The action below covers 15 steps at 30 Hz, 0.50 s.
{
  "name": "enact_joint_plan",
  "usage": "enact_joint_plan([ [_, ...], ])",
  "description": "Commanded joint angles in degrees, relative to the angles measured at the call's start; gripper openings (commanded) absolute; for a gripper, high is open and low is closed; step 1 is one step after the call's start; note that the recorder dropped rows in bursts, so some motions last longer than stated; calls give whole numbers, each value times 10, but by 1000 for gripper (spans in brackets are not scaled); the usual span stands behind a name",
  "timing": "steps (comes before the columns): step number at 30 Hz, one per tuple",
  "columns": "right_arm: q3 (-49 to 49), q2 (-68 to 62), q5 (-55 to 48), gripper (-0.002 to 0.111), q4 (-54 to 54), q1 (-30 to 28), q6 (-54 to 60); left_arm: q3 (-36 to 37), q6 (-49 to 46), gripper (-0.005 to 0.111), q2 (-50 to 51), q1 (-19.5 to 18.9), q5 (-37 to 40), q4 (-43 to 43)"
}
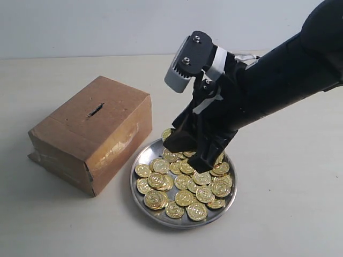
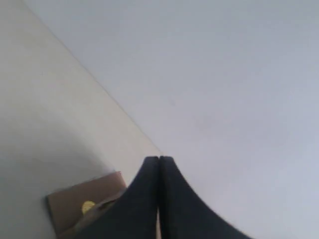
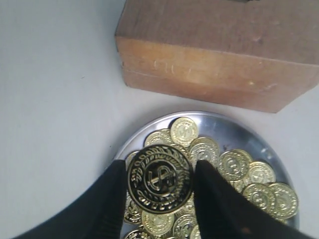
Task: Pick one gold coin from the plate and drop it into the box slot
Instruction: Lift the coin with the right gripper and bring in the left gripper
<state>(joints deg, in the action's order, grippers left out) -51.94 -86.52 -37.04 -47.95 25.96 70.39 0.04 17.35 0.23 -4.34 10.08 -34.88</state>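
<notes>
The brown cardboard box (image 1: 91, 139) stands on the left, its dark slot (image 1: 95, 111) in the top face. To its right lies the silver plate (image 1: 150, 153) with several gold coins (image 1: 185, 195). My right gripper (image 1: 191, 154) hangs well above the plate's far half. In the right wrist view this right gripper (image 3: 160, 180) is shut on one gold coin (image 3: 160, 178), held by its edges above the plate (image 3: 234, 130), with the box (image 3: 219, 55) beyond. My left gripper (image 2: 159, 160) is shut with nothing in it and points away from the table.
Pale tabletop (image 1: 289, 176) surrounds the box and plate. The right arm (image 1: 278, 80) reaches in from the upper right. In the left wrist view a brown cardboard corner (image 2: 67, 206) with a small yellow spot (image 2: 88, 206) shows beside the fingers.
</notes>
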Motion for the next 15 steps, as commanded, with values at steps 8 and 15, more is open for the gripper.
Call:
enact_joint_plan([
  [8, 0, 6, 53, 19, 0, 0, 1, -18, -296, 0, -2, 5, 86, -384],
  [15, 0, 6, 51, 19, 0, 0, 0, -75, -481, 0, 159, 5, 192, -465],
])
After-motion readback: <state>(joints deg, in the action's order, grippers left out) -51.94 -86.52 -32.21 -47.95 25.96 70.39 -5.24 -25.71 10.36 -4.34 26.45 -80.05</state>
